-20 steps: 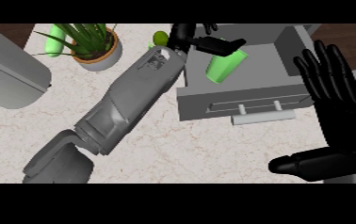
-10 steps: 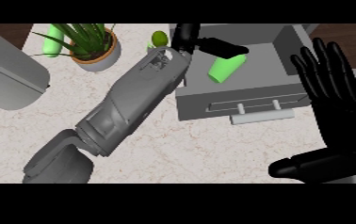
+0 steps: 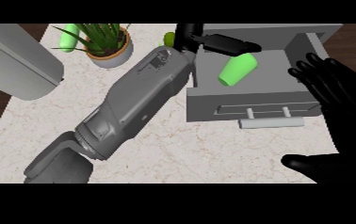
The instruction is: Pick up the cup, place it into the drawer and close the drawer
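At the far left sits a big smooth grey box (image 3: 24,63) with round corners, on a pale stone counter (image 3: 160,148) with thin brown veins. Next to it lies a small green tube shape (image 3: 68,36), and beside that stands a potted plant (image 3: 104,42) with long spiky green leaves in a round pale grey pot with an orange-tan rim.

A thick grey forearm slants up from the lower left to the top middle. At its end the black left hand (image 3: 208,39) reaches over the back corner of the drawer (image 3: 243,108). Its fingers (image 3: 233,44) are stretched out straight and close together, and they hold nothing. A small round green thing (image 3: 169,38) peeks out just behind this hand.

The drawer is a grey box, pulled open, with a flat front and a pale bar handle (image 3: 271,123). The cup (image 3: 238,69) lies tipped on its side inside the drawer. It is bright green and smooth, just below the left hand's fingers; I cannot tell if they touch it.

At the right edge the black right hand (image 3: 334,100) is held up flat, fingers straight and spread, thumb out at the bottom
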Robot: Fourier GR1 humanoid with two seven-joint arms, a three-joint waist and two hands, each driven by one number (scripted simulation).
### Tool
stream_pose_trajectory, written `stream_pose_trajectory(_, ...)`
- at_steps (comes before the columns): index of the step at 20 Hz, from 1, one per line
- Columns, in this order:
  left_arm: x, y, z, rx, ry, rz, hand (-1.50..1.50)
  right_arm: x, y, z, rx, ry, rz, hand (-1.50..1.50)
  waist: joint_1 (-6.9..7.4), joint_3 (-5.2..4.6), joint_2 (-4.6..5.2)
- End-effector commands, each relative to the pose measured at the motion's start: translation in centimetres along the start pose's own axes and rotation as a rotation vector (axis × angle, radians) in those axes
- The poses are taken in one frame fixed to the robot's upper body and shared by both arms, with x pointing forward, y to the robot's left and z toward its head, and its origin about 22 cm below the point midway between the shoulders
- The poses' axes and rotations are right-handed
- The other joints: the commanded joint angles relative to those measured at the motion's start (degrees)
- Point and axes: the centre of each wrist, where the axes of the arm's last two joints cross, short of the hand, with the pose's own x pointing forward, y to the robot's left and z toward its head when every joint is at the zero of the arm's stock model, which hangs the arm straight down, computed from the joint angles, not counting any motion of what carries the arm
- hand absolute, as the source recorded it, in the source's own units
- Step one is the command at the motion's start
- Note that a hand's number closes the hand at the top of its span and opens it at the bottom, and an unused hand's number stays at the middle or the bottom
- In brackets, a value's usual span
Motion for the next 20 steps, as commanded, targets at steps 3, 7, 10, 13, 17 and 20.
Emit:
stream_pose_trajectory(3, 1.3, 2.9, -0.3, 0.055, -0.017, 0.084, -1.5, 0.7, -0.2, 0.8, 0.11, 0.057, 0.105, 1.5, 2.81, -0.06, -0.68)
stream_pose_trajectory(7, 0.6, 6.1, 1.3, 0.132, -0.023, 0.108, -1.5, 1.1, -0.3, 2.8, 0.162, 0.086, 0.247, 1.5, 3.49, -0.06, -1.04)
stream_pose_trajectory(10, 1.0, 9.7, 2.7, 0.152, 0.024, 0.123, -1.5, 0.9, -1.3, 1.4, 0.156, 0.096, 0.288, 1.5, 4.26, -0.05, -0.91)
stream_pose_trajectory(13, 0.2, 10.4, 5.5, 0.196, 0.019, 0.112, -1.5, 2.0, -1.3, 3.8, 0.218, 0.144, 0.359, 1.5, 3.75, -0.03, -1.18)
stream_pose_trajectory(17, 0.7, 14.4, 9.2, 0.204, 0.049, 0.125, -1.5, 0.4, -1.0, 1.6, 0.195, 0.184, 0.392, 1.5, 4.31, -0.04, -0.86)
stream_pose_trajectory(20, 1.8, 17.5, 11.0, 0.217, 0.041, 0.129, -1.5, -0.8, 0.2, 1.6, 0.173, 0.213, 0.432, 1.5, 3.78, -0.05, -0.69)
